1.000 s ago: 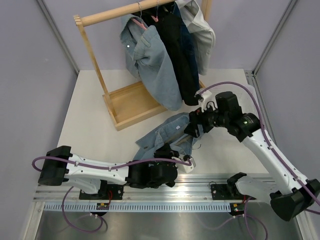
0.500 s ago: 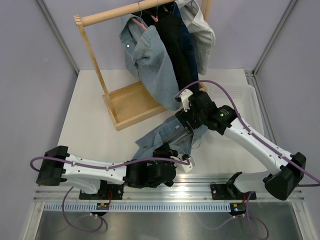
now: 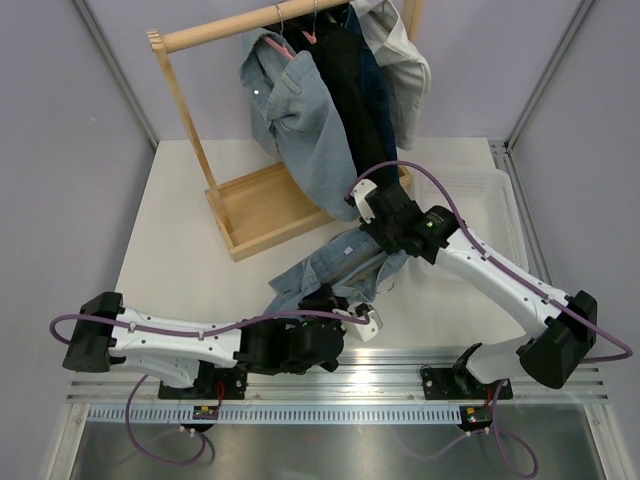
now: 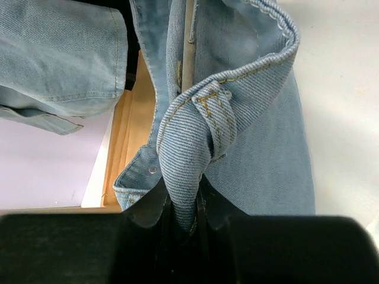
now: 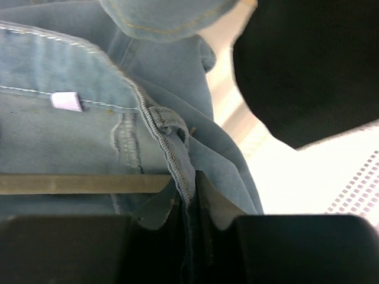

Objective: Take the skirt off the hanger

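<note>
Tightly inside left pincer [image 4: 188, 208], right pincer [image 5: 188, 198]: skirt [image 3: 333, 265]

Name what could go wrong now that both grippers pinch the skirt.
1. The left gripper and right gripper each hold only a thin waistband fold of the skirt; it may slip out.
2. The hanger sits against the waistband, so pulling may drag it along.

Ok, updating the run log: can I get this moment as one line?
left gripper: shut on skirt | right gripper: shut on skirt | hanger bar: inside skirt, not yet off
</note>
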{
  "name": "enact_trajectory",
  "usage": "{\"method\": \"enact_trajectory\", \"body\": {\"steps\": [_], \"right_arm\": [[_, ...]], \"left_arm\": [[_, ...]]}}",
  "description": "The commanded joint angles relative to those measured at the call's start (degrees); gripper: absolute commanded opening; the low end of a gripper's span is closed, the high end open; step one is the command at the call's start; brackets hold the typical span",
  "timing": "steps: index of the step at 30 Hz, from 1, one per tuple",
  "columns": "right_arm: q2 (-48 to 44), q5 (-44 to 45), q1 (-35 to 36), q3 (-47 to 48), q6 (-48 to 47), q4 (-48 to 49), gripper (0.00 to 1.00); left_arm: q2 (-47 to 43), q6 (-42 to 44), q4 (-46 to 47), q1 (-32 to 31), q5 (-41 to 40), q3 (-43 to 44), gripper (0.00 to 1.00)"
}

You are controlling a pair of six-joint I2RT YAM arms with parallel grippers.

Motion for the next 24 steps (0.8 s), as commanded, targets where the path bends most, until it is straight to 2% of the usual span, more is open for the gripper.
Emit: {"method": "enact_trajectory", "body": {"steps": [1, 6, 9, 10, 14, 20, 24], "right_arm": [[-3.98, 5.62, 0.43, 3.17, -1.66, 1.97, 0.18], [-9.08, 6.69, -3.07, 3.09, -3.07, 4.18, 0.12], [-11.10, 4.67, -10.44, 1.16, -3.86, 5.67, 0.09], [-11.45, 2.84, -15.25, 0.63, -4.12, 7.41, 0.08], [-13.03, -1.83, -24.50, -2.88, -5.44, 11.64, 0.06], [-13.75, -10.70, -31.55, -5.35, -5.36, 16.13, 0.00], [-11.55, -17.03, -38.57, -3.60, -3.69, 16.14, 0.00]], "left_arm": [[-2.72, -3.60, 0.47, -0.31, -2.19, 1.82, 0.00], [-4.90, -10.70, -5.25, -0.22, -3.15, 2.09, 0.00], [-7.71, -13.96, -7.71, -0.22, -3.68, 1.04, 0.00], [-10.07, -14.41, -8.15, -0.22, -3.42, 0.60, 0.00], [-15.80, -16.26, -9.03, -0.31, -2.02, -1.07, 0.00], [-22.92, -18.19, -12.19, -0.22, -0.87, -1.08, 0.00], [-25.47, -20.39, -15.97, -0.22, 0.18, -0.46, 0.00]]}}
